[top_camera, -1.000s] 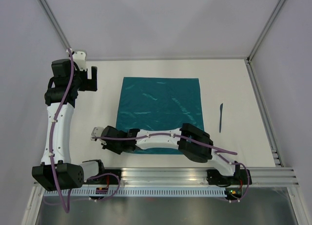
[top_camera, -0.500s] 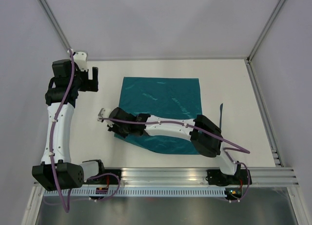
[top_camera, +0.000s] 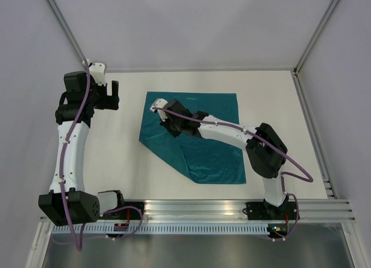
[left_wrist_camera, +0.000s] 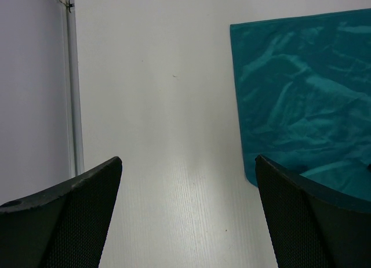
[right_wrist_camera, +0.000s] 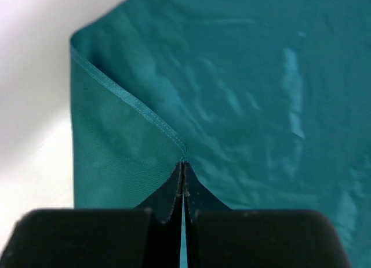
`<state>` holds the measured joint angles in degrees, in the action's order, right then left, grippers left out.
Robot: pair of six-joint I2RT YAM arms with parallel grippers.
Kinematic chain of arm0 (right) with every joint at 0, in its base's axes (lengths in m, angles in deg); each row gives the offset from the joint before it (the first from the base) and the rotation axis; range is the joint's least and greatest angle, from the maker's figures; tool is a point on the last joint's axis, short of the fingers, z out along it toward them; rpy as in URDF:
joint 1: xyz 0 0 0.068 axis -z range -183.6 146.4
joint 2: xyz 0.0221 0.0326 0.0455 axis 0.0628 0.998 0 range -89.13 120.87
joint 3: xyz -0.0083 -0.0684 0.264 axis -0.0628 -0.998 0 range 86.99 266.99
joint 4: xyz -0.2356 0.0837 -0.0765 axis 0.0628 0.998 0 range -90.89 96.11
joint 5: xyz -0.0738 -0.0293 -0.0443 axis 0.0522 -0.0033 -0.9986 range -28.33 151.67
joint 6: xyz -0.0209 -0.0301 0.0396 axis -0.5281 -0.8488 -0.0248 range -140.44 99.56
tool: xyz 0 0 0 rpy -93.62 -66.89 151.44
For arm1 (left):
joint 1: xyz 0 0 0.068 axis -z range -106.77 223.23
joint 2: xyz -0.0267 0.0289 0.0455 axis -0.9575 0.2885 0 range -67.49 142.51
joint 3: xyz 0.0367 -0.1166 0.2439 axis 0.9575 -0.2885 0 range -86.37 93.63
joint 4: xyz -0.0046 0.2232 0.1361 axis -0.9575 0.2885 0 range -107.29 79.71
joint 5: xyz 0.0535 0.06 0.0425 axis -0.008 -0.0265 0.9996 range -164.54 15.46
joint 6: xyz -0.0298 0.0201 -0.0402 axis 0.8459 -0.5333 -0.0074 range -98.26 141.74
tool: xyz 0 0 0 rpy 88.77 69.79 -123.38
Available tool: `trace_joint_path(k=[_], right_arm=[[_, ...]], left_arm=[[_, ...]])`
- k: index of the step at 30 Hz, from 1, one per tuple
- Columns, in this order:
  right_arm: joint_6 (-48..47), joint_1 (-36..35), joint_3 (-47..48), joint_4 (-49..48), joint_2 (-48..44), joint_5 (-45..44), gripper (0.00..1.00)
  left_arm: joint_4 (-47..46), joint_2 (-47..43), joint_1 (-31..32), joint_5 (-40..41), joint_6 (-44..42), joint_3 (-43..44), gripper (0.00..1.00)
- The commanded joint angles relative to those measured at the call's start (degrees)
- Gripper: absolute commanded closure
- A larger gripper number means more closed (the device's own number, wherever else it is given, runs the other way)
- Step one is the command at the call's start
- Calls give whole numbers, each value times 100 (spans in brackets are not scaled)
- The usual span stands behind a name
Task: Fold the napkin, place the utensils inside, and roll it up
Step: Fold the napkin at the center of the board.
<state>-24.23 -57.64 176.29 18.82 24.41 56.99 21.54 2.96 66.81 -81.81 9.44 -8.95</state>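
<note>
right gripper (right_wrist_camera: pixel 183 165) pinching a corner of the napkin (right_wrist_camera: pixel 255 76) tight between closed jaws; left gripper (left_wrist_camera: pixel 188 169) gaping wide, gripping nothing

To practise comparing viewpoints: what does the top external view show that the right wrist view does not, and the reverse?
Only the top external: the whole napkin with its near-left corner folded over diagonally and the open left gripper. Only the right wrist: the hemmed corner pinched in the shut right gripper, with the matte underside showing. Both: the teal cloth itself.
</note>
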Motion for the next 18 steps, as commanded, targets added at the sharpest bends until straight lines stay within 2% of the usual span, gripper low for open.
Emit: trace_joint_path(k=[1, 6, 18], right_arm=[[-165, 385, -149, -124, -455, -50, 100], [-324, 999, -474, -493, -578, -102, 100], [-491, 2046, -527, -792, -315, -76, 100]], left_arm=[[-209, 3, -35, -205, 122, -17, 1], [-227, 3, -26, -301, 140, -52, 1], [-253, 30, -35, -363, 157, -52, 1]])
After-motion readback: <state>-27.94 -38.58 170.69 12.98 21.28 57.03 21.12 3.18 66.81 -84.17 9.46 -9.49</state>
